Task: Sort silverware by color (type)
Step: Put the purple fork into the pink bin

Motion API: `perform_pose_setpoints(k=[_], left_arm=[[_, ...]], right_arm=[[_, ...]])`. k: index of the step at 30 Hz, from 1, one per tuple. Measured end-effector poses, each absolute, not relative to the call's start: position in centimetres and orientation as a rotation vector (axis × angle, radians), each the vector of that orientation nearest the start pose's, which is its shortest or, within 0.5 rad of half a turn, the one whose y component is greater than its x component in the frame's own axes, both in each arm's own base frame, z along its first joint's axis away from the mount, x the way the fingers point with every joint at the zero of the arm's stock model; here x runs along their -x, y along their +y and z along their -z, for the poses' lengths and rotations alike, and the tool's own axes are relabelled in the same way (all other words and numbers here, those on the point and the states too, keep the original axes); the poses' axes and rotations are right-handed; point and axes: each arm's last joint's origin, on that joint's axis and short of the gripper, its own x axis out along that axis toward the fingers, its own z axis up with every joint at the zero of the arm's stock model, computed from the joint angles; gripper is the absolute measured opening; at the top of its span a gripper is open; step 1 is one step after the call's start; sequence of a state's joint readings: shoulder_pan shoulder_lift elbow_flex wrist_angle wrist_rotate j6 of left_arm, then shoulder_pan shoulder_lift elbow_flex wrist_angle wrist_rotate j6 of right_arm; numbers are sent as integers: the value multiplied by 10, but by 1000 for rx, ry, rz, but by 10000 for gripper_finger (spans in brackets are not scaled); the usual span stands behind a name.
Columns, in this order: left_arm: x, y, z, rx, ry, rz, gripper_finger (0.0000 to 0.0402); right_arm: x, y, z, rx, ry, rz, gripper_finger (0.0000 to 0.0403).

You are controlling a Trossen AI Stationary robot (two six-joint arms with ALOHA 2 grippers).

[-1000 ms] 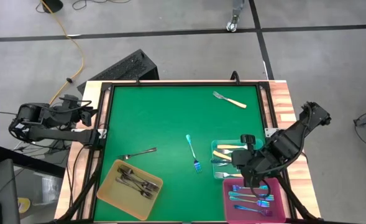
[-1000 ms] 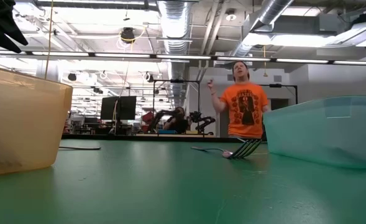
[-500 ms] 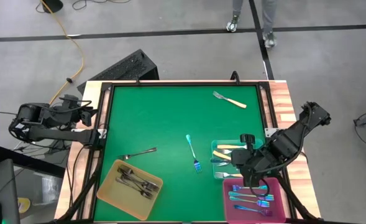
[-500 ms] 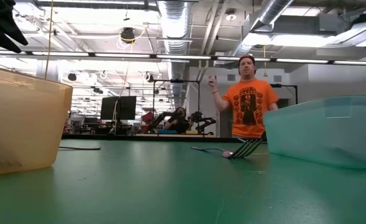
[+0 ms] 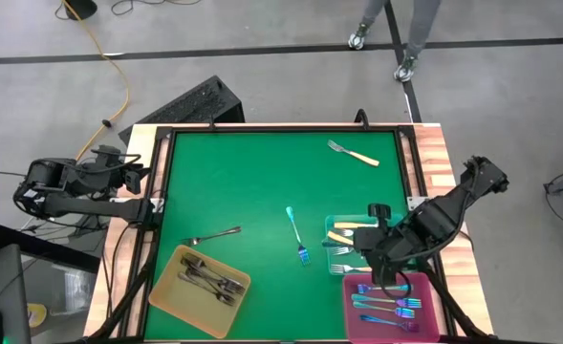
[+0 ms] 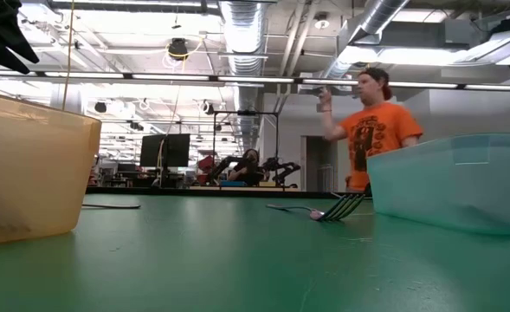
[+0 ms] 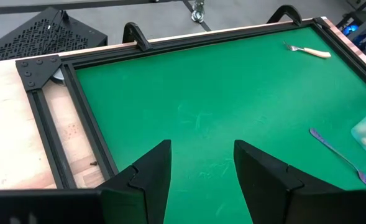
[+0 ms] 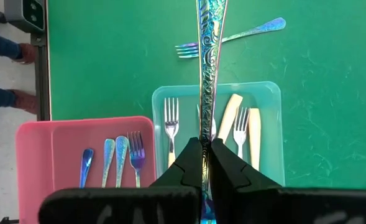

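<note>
My right gripper (image 8: 202, 163), clamped on an iridescent fork (image 8: 204, 56), hovers between the teal tray (image 5: 333, 225) and pink tray (image 5: 350, 306). Next: lower over pink, release. Left gripper (image 7: 201, 177) waits, parted.

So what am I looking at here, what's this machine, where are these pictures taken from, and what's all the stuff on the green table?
Two robot arms are sorting forks by kind. One camera looks down from overhead, one sits at table height, and one rides on each wrist. The right gripper is shut on an iridescent fork above the teal tray of cream-handled forks; more iridescent ones lie in the pink tray, grey ones in the yellow tray. Three forks lie loose on the mat. The left gripper waits open at the table's edge.
</note>
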State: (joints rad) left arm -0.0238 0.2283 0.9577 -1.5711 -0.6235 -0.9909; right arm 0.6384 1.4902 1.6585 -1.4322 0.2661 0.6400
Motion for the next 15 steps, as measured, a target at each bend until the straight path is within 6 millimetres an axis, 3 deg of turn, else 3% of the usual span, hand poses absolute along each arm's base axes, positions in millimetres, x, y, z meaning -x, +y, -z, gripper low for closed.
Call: perform_pose_setpoints(k=[15], left_arm=[[33, 18, -303, 637, 451, -894, 158]], right_arm=[[-216, 144, -376, 6, 1165, 49, 30]])
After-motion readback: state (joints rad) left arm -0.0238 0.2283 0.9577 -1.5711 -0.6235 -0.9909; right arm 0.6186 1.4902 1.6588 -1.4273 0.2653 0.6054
